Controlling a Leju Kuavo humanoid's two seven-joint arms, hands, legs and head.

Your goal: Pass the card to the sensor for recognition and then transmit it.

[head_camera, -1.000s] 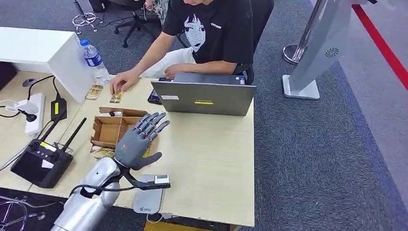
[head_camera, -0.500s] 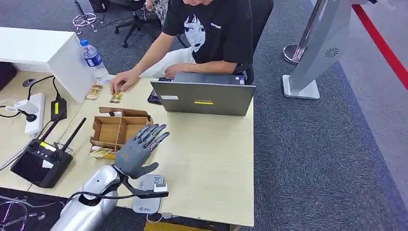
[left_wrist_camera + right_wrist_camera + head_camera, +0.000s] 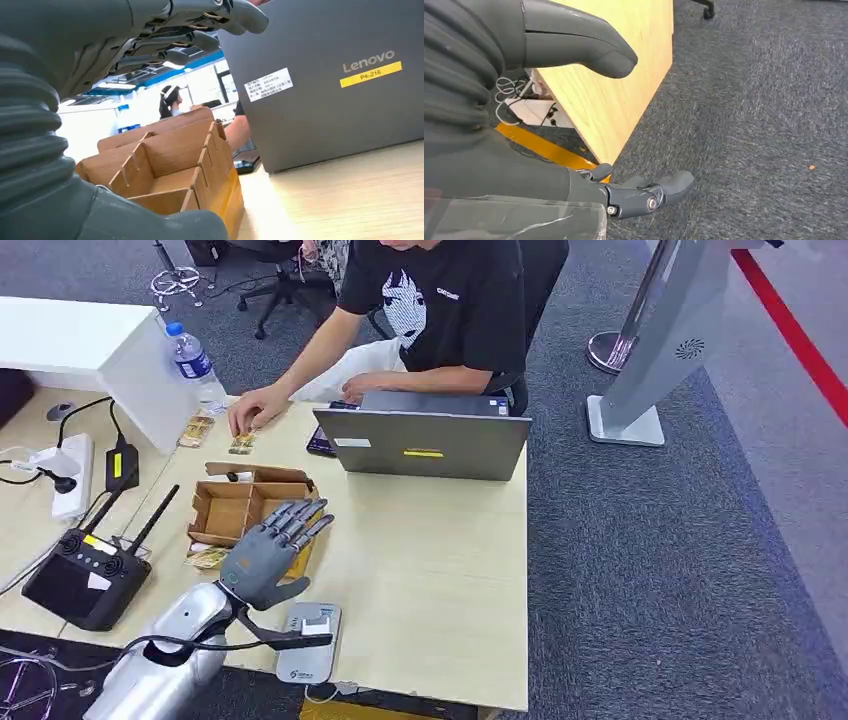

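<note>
Pale wood desk (image 3: 430,550) carries everything here. The robot's left hand (image 3: 262,552) hovers over the desk's near left part, fingers spread and holding nothing, its fingertips reaching over a brown cardboard box (image 3: 240,510) split into compartments. Just behind the hand, at the desk's near edge, lies a flat grey sensor (image 3: 310,642). Small gold-patterned cards lie in several spots: one card (image 3: 208,558) sits touching the box on its near left side, close under the hand, and two more cards (image 3: 196,430) lie at the far left edge, where a seated person's hand (image 3: 256,408) rests on one. A grey laptop (image 3: 425,443) stands toward the far edge, its lid facing the robot. The right hand (image 3: 644,192) hangs beside the desk above grey carpet, fingers loosely apart and holding nothing. The step in hand appears to be picking up a card. To do it well, the left hand should probably lower onto the nearest card, pinch it by its edge without nudging the light box, then bring it flat over the sensor.
</note>
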